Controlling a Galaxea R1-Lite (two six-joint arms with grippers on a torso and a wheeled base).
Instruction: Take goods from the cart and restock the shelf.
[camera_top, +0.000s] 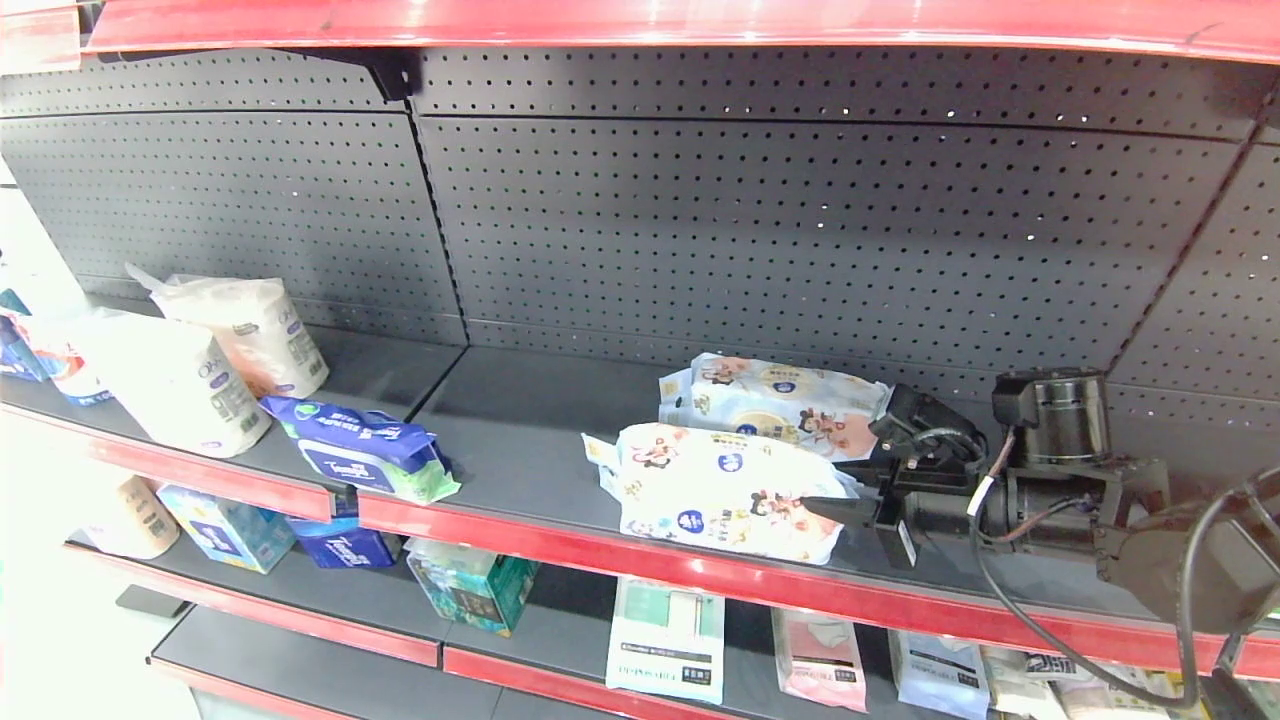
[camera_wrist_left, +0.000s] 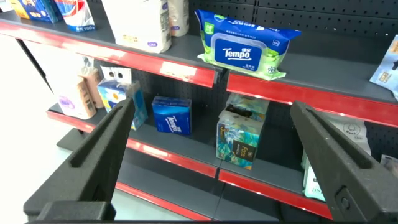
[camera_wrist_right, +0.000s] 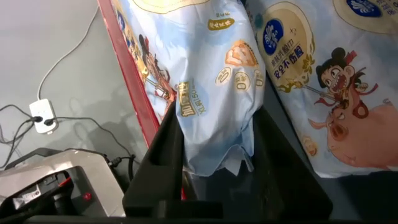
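Grey shelf (camera_top: 520, 420) bears cartoon pack (camera_top: 720, 490) clasped by right pincer (camera_wrist_right: 216, 112); left pincer (camera_wrist_left: 212, 107) wide.

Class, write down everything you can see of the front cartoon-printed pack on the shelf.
The front pack is a soft, glossy plastic pouch, white and pale blue with cartoon figures. It lies flat at the red front edge of the shelf, with a like pack just behind it. The right gripper pinches its crimped end between its fingers.

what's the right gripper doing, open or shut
Shut on the front cartoon pack: the right gripper presses both sides of its pinched end.
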